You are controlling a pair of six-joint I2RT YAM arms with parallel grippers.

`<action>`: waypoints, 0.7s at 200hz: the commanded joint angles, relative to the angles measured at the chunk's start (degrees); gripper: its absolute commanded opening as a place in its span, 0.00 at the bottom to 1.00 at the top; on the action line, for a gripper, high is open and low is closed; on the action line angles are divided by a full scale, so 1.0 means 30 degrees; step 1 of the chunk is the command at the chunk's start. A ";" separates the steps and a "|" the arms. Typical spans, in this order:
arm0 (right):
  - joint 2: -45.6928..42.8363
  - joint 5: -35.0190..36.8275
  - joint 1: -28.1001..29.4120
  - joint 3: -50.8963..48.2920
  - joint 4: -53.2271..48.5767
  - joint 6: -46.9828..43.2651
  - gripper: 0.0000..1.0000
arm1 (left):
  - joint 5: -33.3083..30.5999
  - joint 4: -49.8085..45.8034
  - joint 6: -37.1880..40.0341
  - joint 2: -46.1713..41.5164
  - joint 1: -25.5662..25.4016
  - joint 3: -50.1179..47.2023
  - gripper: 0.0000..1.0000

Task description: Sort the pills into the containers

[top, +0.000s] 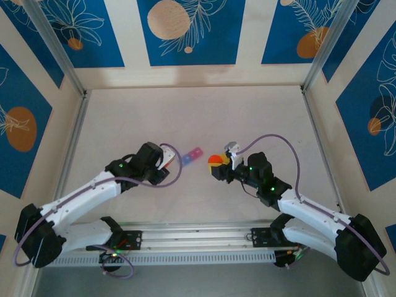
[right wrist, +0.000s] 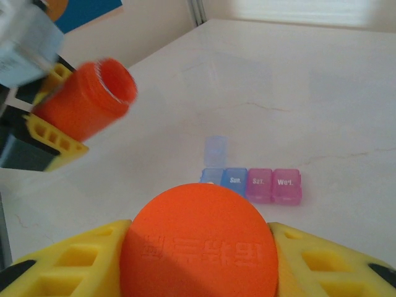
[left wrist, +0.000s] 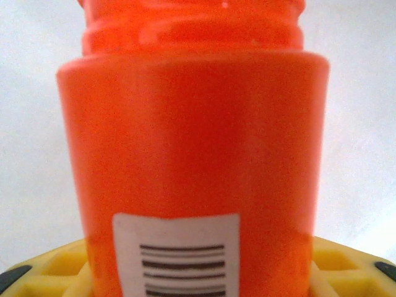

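Observation:
The containers point(right wrist: 260, 184) are a short strip of joined blue and pink boxes lying on the table, also seen mid-table from above point(top: 190, 156). The leftmost blue box has its lid point(right wrist: 216, 150) flipped open. My left gripper point(left wrist: 198, 272) is shut on an orange bottle point(left wrist: 198, 142) with a barcode label. From the right wrist the bottle point(right wrist: 86, 105) is tilted, its uncapped mouth facing up and right, left of the strip. My right gripper point(right wrist: 198, 263) is shut on the round orange cap point(right wrist: 198, 247), just short of the strip. The pills are hidden.
The white tabletop point(top: 198, 117) stretches beyond the strip to the back wall. Metal frame posts point(top: 71, 133) run along both sides. The two grippers point(top: 168, 162) point(top: 218, 164) flank the strip closely, left and right.

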 commanded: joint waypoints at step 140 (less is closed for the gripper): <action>-0.1215 -0.0487 0.0128 -0.0078 0.0169 0.0311 0.00 | 0.0171 -0.4139 0.4841 0.7395 0.1160 0.4517 0.00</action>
